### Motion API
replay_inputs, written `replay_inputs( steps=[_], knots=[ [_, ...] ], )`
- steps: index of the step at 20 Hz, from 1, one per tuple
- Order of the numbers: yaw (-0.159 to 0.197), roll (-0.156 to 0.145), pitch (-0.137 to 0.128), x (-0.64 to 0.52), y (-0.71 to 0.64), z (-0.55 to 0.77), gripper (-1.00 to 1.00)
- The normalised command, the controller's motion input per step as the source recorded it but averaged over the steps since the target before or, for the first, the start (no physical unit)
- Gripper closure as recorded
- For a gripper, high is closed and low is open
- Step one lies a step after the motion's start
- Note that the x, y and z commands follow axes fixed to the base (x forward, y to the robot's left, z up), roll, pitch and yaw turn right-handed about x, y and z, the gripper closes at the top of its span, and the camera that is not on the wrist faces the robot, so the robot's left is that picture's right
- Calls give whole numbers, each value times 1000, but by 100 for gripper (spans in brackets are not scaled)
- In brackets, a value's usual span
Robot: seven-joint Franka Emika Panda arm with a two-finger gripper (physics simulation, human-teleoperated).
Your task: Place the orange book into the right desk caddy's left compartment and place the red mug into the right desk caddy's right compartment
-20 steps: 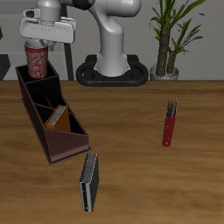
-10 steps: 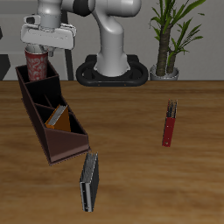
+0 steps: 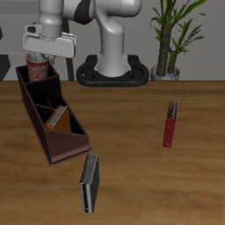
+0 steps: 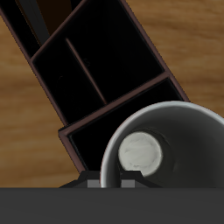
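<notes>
The red mug hangs upright in my gripper, which is shut on its rim. The mug's lower part sits low over the right desk caddy's squarish section at the tall far end; whether it touches the floor is hidden. The orange book leans inside the section at the caddy's sloped, low end. In the wrist view the mug's white inside shows at the lower right beside the caddy's black sections, with the gripper at the mug's rim.
A grey-black book lies near the table's front edge, just beyond the caddy's sloped end. A slim red book lies apart on the table. The robot's base and a potted plant stand at the back.
My gripper has come down with the red mug, lowering it toward the caddy's tall-end section. The orange book and the other things have not moved.
</notes>
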Motion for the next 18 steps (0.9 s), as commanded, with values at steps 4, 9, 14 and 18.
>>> replay_inputs(
  steps=[4,9,14,18],
  knots=[
    [-9,8,24,23,46,-184,100],
    [-18,0,39,56,28,-137,100],
    [3,-5,-28,-16,31,40,100],
    [-21,15,15,76,42,25,100]
  ],
)
